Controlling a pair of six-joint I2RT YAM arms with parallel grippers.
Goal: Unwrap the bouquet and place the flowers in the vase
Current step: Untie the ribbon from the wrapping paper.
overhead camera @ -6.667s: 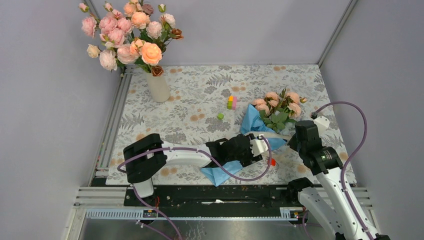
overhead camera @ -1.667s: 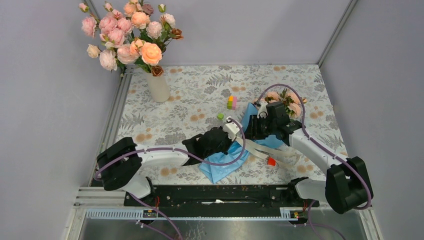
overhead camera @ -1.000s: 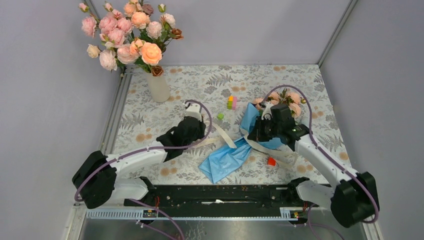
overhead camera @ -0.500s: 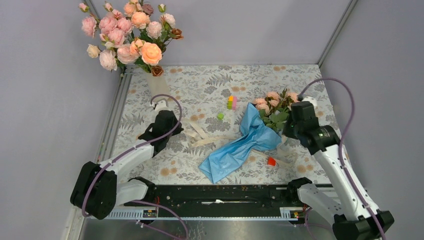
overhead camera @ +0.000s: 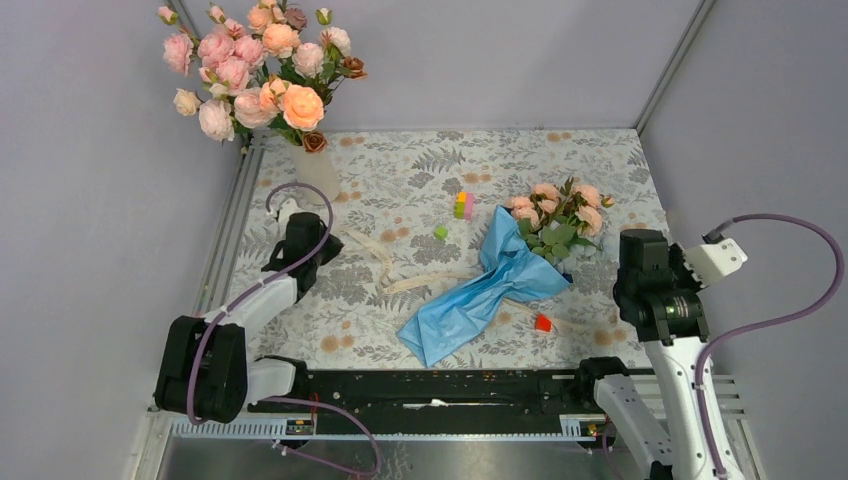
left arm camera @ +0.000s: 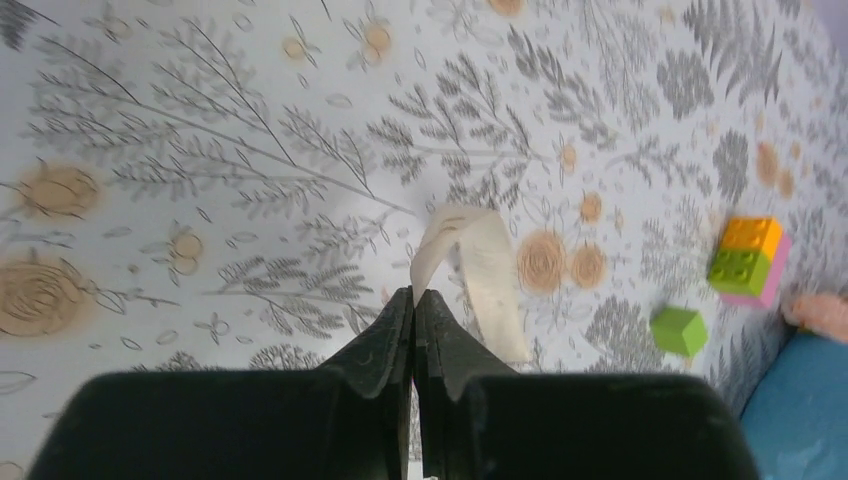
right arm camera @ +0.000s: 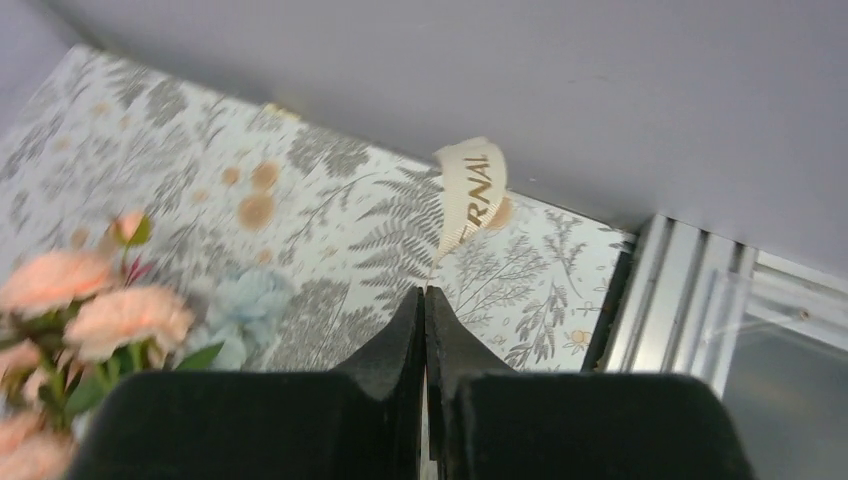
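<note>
The left arm lay stretched low and forward, the left gripper with its 2 fingers pressed together on a ribbon end. The right arm stood nearly upright, the right gripper raised, fingers likewise pinching ribbon.

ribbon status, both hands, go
Left hand shut on ribbon. Right hand shut on ribbon too. Bouquet lying on table, paper not yet off. Blocks beside it.

The vase stands at the counter's upper left. The bouquet lies right of centre, flowers uppermost, ribbon trailing left, blocks just left.
</note>
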